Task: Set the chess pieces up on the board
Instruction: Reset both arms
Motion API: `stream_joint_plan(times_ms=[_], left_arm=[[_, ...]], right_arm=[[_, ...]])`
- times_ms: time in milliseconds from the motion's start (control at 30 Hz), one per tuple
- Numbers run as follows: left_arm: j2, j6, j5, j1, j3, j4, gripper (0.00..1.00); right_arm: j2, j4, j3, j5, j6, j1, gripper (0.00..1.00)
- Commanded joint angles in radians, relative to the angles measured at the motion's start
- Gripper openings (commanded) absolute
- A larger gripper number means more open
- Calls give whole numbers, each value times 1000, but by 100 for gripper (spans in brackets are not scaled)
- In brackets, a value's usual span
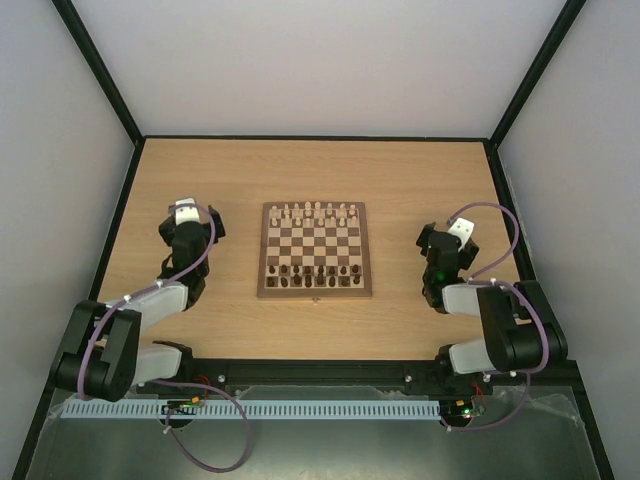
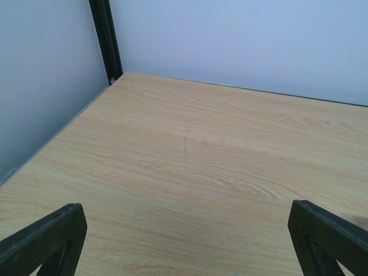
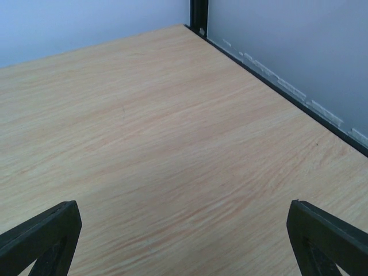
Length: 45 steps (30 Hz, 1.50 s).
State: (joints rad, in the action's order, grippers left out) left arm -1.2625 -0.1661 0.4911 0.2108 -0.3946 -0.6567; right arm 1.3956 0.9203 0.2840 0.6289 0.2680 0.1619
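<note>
The board (image 1: 316,250) lies in the middle of the table in the top view, checkered dark brown and cream with a brown border. Dark brown chess pieces (image 1: 315,273) stand in its two near rows. Cream pieces (image 1: 316,211) line the far rows. My left gripper (image 1: 190,218) hovers left of the board, apart from it, and is open. My right gripper (image 1: 452,235) hovers right of the board, also open. In each wrist view, black fingers (image 2: 49,238) (image 3: 325,238) stand wide apart over bare wood with nothing between them; the board is out of view there.
A black frame (image 1: 120,215) edges the wooden table (image 1: 420,170), with pale walls on three sides. Purple cables (image 1: 505,225) loop off both arms. A black rail and white ruler strip (image 1: 260,410) run along the near edge.
</note>
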Motion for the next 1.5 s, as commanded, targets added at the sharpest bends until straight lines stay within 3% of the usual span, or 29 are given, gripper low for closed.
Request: stream_joint_plan(times_ms=[0,133,300,400,467,567,667,867,1467], left_arm=[[-22,53,-120,-55,109,-223,99],[-91,51,-145,-65,76,-215,99],[-144,48,-162,-79,43,-221,99],[-149,32,-168,-99,42,-224,99],[-149,21,-179,-117,43,-224,99],[-146,14,-180,-138,51,-239,99],[-152,27,-142,-154,61,-288,99],[-232,26,-192,-198,49,-359,99],[-238,73,-238,-178,74,-416,99]], right_arm=[[74,203,0,15,-26,-29,99],[70,185,-8,1,-23,-32,99],[46,368,-111,-122,-84,-32,99],[126,536,-159,-244,-147,-31,99],[103,430,-126,-257,-144,-31,99],[111,409,-110,-263,-139,-36,99],[114,398,-101,-263,-138,-39,99],[122,402,-95,-266,-137,-41,99],[121,394,-92,-270,-135,-43,99]])
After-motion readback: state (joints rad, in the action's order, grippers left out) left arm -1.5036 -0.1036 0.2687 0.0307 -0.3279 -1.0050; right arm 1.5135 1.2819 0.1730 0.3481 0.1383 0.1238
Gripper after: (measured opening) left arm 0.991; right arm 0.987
